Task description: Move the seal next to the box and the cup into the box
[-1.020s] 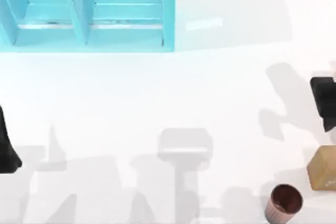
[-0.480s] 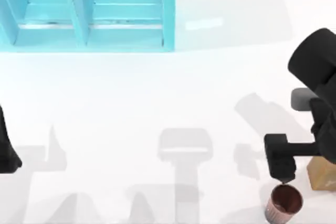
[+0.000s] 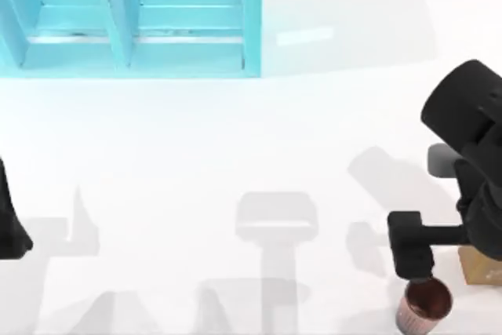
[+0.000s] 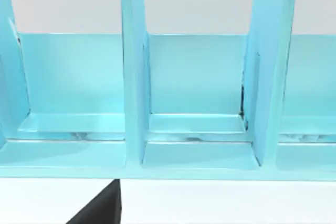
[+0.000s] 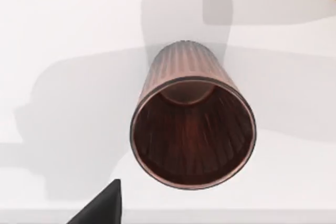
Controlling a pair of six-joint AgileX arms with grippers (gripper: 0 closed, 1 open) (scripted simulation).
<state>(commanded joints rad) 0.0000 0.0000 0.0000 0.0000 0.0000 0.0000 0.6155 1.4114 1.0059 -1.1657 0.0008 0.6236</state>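
White table (image 3: 235,139) all round, and the cup (image 3: 424,306) stands upright on it near the front edge at the right, mouth open to the sky. Right wrist view looks straight down into the cup (image 5: 193,129), dark ribbed inside, nothing touching it. Right pincer (image 3: 414,255) hangs just behind the cup and above its rim; whether its fingers are wide or narrow, I cannot tell from here. Seal (image 3: 480,263) sits just beside the cup, towards the right edge, mostly hidden under the right arm. Box (image 3: 251,29), pale blue with dividers, waits well apart at the far left corner, and the left wrist view stares right into the box (image 4: 134,77) and its compartments. Left arm (image 3: 9,217) is parked at the left edge. Now the danger: if the pincer drops slightly off-centre, a finger could land on the rim and tip the cup. A round ribbed wall could also slip in a shallow grip. And with the seal so close, the arm's bulk might nudge it on the way down.
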